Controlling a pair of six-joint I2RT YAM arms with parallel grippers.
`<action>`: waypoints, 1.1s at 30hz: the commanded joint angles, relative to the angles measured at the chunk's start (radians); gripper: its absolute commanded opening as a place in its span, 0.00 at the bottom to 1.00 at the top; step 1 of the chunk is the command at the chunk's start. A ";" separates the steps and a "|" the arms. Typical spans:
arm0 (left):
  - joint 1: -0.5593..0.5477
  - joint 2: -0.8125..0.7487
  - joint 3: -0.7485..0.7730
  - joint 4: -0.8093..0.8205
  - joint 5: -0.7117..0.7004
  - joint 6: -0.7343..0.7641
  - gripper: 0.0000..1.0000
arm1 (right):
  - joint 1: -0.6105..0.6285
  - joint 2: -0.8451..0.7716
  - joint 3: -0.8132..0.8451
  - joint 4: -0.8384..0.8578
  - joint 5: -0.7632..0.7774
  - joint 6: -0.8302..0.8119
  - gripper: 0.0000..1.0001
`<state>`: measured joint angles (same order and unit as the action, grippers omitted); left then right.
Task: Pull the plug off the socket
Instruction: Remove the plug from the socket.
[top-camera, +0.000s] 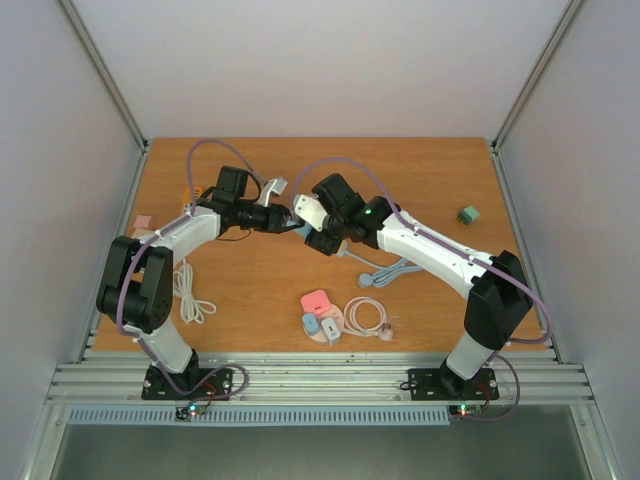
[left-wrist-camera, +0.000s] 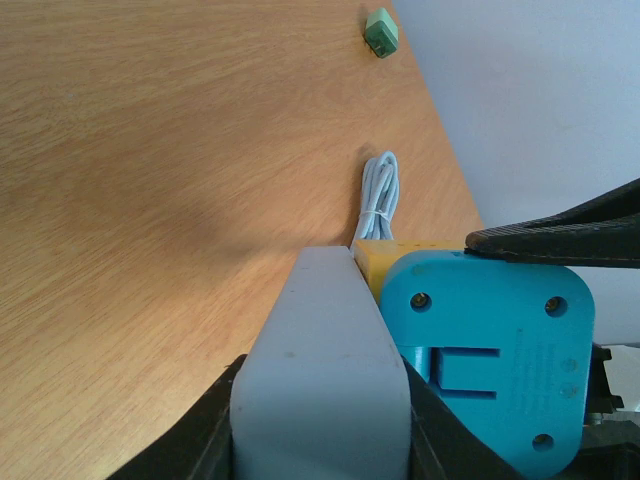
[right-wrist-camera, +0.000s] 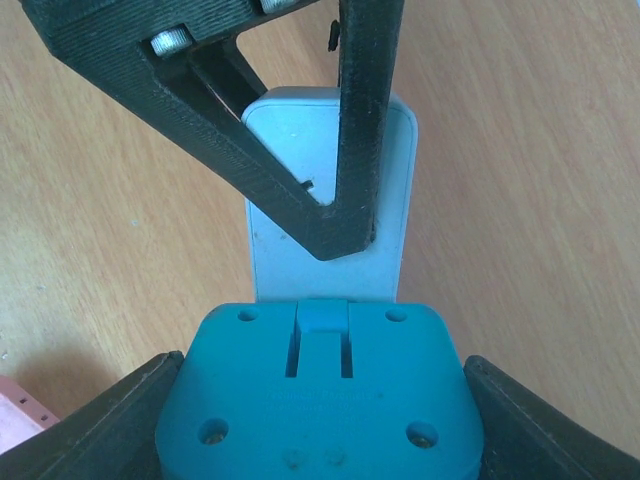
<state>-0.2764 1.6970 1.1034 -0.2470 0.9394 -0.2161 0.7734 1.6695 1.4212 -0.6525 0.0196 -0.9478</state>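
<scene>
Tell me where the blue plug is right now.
In the right wrist view the square blue plastic plug sits between the right gripper's fingers, pressed against the grey plastic socket block held by the left fingers.

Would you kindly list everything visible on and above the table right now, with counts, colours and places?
grey plastic socket strip: one, pale grey, raised over mid-table
blue plastic plug block: one, blue, against the strip
small green block: one, green, table's right side
small pink block: one, pink, left edge
white cable bundle: one, white, beside left arm
grey cable: one, pale grey, under right arm
pink coiled cable: one, pink, front centre
small adapters: three, one pink, one light blue, one white, beside the coil
wooden table: one, brown
left gripper: black, shut on the strip
right gripper: black, shut on the plug block
</scene>
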 joint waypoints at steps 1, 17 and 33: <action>0.010 -0.016 -0.003 0.038 0.021 0.048 0.01 | -0.016 -0.020 0.013 -0.052 -0.053 -0.017 0.52; 0.010 0.021 0.036 -0.013 -0.069 0.007 0.00 | -0.045 -0.024 0.014 -0.055 -0.042 -0.020 0.50; 0.012 0.033 0.046 -0.045 -0.103 0.036 0.00 | -0.030 -0.043 -0.001 -0.028 0.006 -0.029 0.48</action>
<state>-0.2821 1.7157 1.1309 -0.2890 0.8818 -0.2089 0.7464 1.6695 1.4212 -0.6586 -0.0166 -0.9611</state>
